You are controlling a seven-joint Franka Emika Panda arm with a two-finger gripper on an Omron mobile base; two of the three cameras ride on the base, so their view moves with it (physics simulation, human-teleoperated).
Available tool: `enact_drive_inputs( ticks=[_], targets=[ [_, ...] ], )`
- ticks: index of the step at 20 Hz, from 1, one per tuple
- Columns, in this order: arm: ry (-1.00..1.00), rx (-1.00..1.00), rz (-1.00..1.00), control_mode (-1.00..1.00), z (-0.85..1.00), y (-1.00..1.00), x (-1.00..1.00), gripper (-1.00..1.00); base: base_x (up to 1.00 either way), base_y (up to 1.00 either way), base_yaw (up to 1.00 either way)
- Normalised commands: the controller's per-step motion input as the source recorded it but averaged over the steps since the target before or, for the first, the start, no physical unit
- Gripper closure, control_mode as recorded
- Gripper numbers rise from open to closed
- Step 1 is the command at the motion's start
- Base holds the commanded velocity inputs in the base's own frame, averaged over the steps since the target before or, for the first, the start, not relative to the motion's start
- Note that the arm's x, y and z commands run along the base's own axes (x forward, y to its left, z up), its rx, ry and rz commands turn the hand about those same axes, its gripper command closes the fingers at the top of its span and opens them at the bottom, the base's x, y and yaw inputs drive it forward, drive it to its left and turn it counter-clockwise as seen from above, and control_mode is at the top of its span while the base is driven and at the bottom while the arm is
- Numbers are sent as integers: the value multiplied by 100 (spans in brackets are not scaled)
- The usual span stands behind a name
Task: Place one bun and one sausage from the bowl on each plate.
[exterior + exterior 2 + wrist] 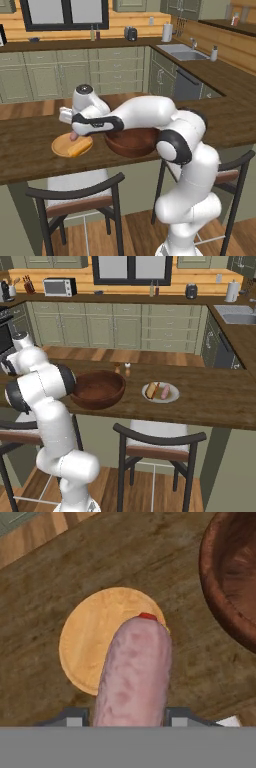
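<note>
On the counter's left stretch: the light tan plate (64, 145) lies near the front edge, with a yellow-orange bun (80, 147) on its right part.
Gripper: the gripper (74, 134) hangs just over that plate in the left base view, its fingers closed on a pink sausage (73, 135) whose tip shows below the hand.
Hand view adds: the sausage (134, 674) stands up between the two dark finger tips (74, 717), pinched from both sides, its far end over the tan plate (90, 637); a small red spot shows at that end. I cannot tell from here whether the sausage touches the plate.
Hand view hides: the bun lies behind the sausage there.
Counter's middle: the dark wooden bowl (131, 143) sits just right of the tan plate, apart from it; the arm's forearm crosses above it in the left base view.
Right base view adds: the bowl's (98, 389) inside, which looks bare; the arm's white links cover the tan plate's side of the counter (210, 393).
Right of the bowl: the pale plate (160, 392) carries a bun (152, 389) on its left and a sausage (165, 392) beside it, lying close together, near the counter's front edge.
Behind the bowl: two small shakers (123, 369) stand by the back edge.
</note>
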Motion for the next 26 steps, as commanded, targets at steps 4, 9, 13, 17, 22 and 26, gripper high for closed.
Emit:
enact_drive_inputs(
  ticks=[4,9,13,17,22,26],
  targets=[
    [7,-1,-3,-100,-44,32,41,100,0,0,0],
    [8,-2,-9,-100,-1,47,53,100,0,0,0],
    [7,-1,-9,-100,-12,37,39,100,0,0,0],
    [8,0,-7,-100,-37,13,27,100,0,0,0],
    [8,0,-3,-100,-34,-1,22,100,0,0,0],
    [7,0,-6,-100,-17,-6,34,100,0,0,0]
  ],
)
